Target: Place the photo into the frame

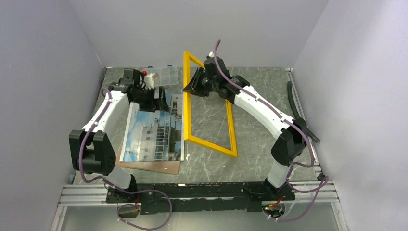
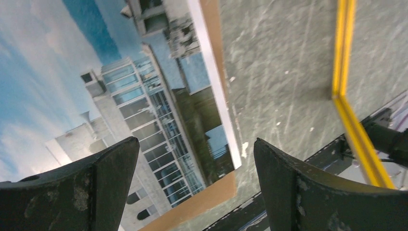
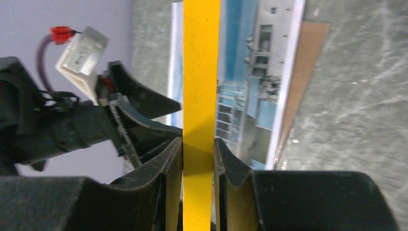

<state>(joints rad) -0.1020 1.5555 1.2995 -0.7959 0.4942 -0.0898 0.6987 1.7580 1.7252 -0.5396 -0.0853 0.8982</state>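
The photo (image 1: pixel 151 137) of a white-grey building against blue sky lies flat on the left of the table, on a brown backing board (image 1: pixel 161 167). The yellow frame (image 1: pixel 186 118) is held tilted with its left edge up, just right of the photo. My right gripper (image 1: pixel 188 88) is shut on the frame's raised left bar (image 3: pixel 201 72), with both pads against the bar (image 3: pixel 198 144). My left gripper (image 1: pixel 156 98) hangs open and empty over the far part of the photo (image 2: pixel 120 96). Its jaws stand wide apart (image 2: pixel 197 140). The frame's corner (image 2: pixel 344 101) shows to its right.
A small clear plastic compartment box (image 1: pixel 166 76) sits at the back left, behind the left gripper. The backing board's edge (image 2: pixel 197 202) sticks out past the photo. Grey walls close in on the left, back and right. A black hose (image 1: pixel 290 96) lies along the right edge.
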